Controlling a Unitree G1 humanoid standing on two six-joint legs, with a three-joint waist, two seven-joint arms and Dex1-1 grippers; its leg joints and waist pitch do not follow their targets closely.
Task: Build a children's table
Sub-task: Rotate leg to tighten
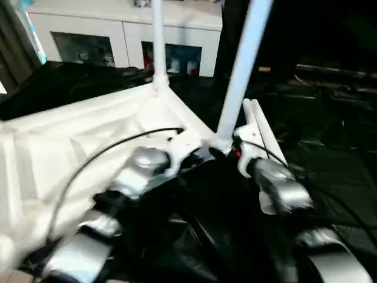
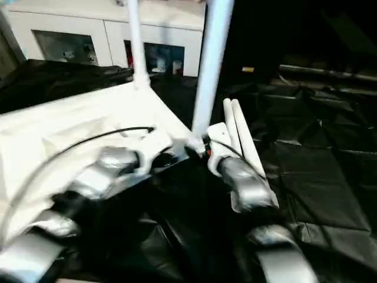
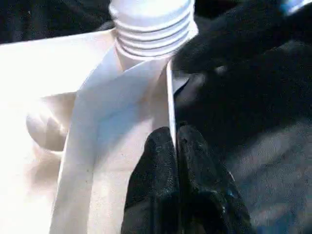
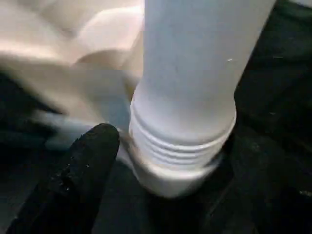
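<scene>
Upside-down tabletop (image 1: 76,141) fills the frame's left, ribs up so its sockets face the legs. Two legs stand: near leg (image 1: 241,71) at centre, far leg (image 1: 158,41) top centre. Left gripper (image 3: 174,161) pinches the tabletop's rim, steadying it; right gripper (image 4: 161,161) spread around the near leg's threaded base.

Looks like an indoor room set up as a workspace: big table draped in crinkled black sheeting (image 1: 330,177), low white cabinet (image 1: 118,29) with glass-fronted compartments along the back wall, small objects dimly visible inside.
</scene>
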